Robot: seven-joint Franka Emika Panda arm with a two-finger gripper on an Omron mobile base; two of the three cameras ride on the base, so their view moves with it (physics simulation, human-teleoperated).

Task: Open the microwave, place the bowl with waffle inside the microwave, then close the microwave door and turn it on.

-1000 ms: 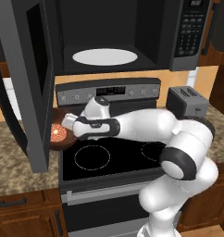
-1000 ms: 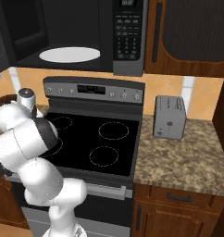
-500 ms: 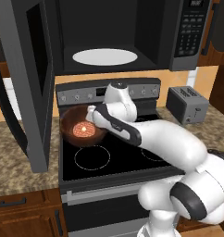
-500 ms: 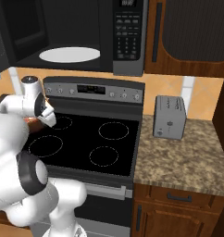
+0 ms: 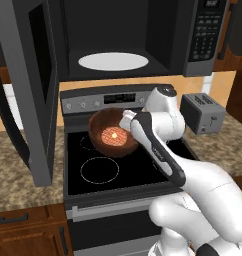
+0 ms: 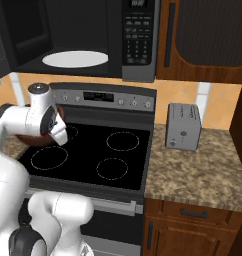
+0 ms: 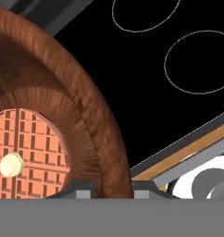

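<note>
tool [image 7: 111, 187] clamped on rim of the bowl [image 5: 112, 132], carried above stove w/ waffle [image 5: 114, 135] inside, below open microwave [image 5: 123, 40]. bowl likely rigid, light; rim grip apt, keep level so waffle won't slide.

A rendered home kitchen. Shown by a black glass-topped stove [image 6: 93, 155] with white burner rings and a grey control panel, a large dark grey and black microwave [image 5: 143, 40] mounted above it with white round turntable [image 5: 113, 61] and button keypad [image 6: 138, 37], door [image 5: 35, 90] swung open at left. Also by a speckled brown granite surface [image 6: 198, 175] carrying a small grey toaster [image 6: 184, 126], dark reddish wooden cabinets [image 6: 208, 35] above and below, and an orange-tan backsplash wall [image 6: 183, 95].
</note>
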